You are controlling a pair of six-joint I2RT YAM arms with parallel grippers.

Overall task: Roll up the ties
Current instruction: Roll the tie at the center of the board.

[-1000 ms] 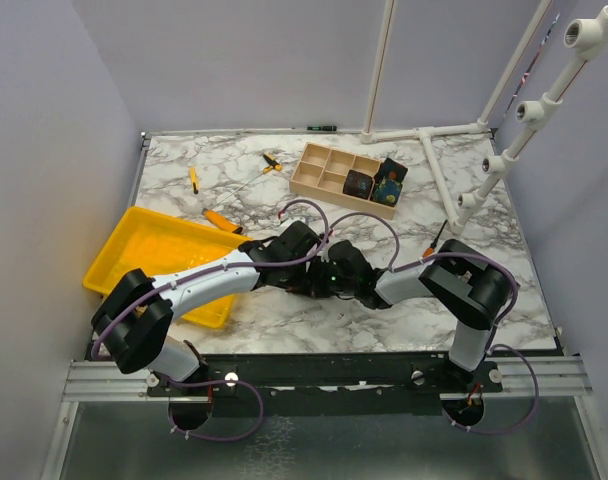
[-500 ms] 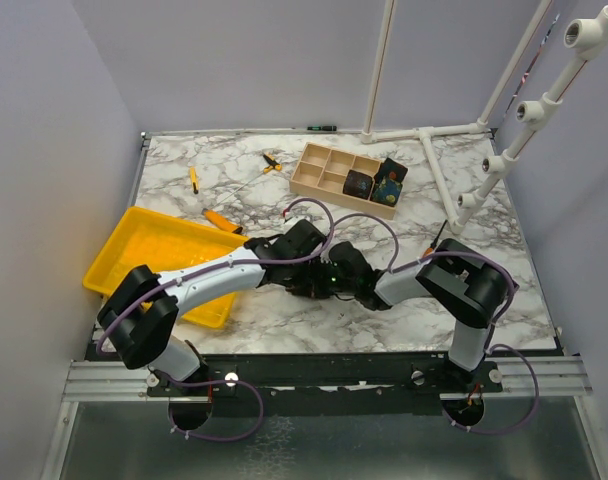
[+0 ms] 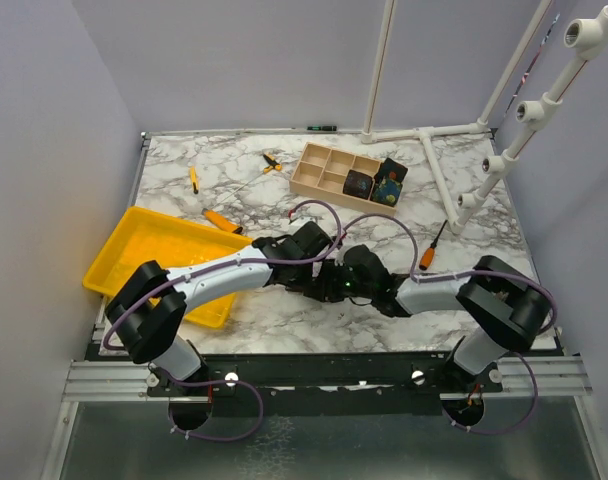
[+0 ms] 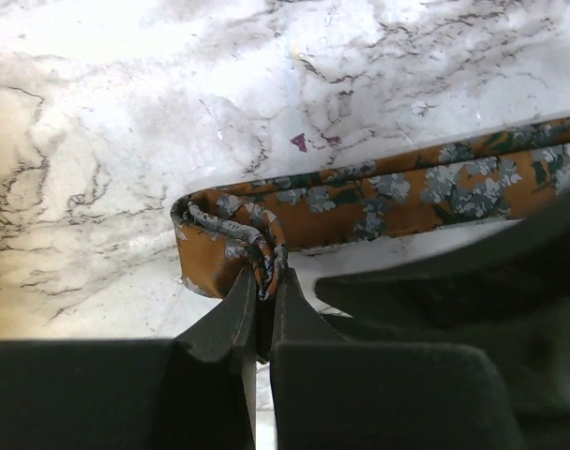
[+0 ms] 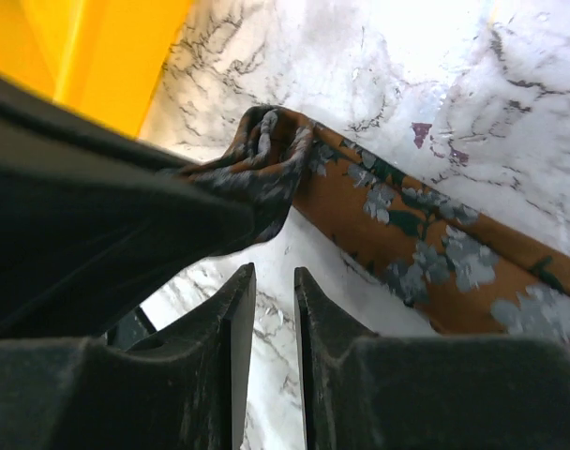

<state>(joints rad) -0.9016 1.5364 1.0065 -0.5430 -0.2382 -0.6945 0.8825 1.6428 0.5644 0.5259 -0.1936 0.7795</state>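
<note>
A rust-orange tie [image 4: 407, 192] with grey-blue flowers lies as a long strip on the marble, its end curled into a small loop [image 4: 231, 230]. My left gripper [image 4: 264, 277] is shut on that curled end. In the right wrist view the tie [image 5: 426, 248] runs to the lower right, and its bunched end [image 5: 271, 155] sits against the dark left finger. My right gripper [image 5: 274, 274] is slightly open and empty, just short of the tie. From above, both grippers meet mid-table, the left gripper [image 3: 327, 282] beside the right gripper [image 3: 346, 288], and they hide the tie. Three dark rolled ties [image 3: 358, 183] [image 3: 390, 180] sit in the wooden box.
A wooden compartment box [image 3: 329, 170] stands at the back. A yellow tray [image 3: 149, 255] lies at the left. Orange-handled screwdrivers lie at the back left [image 3: 194, 178], near the tray [image 3: 222, 220] and at the right [image 3: 431, 252]. A white pipe frame [image 3: 439, 130] stands at the back right.
The right arm has swung its elbow out to the right and lower. Both grippers have shifted slightly to the right, still meeting mid-table.
</note>
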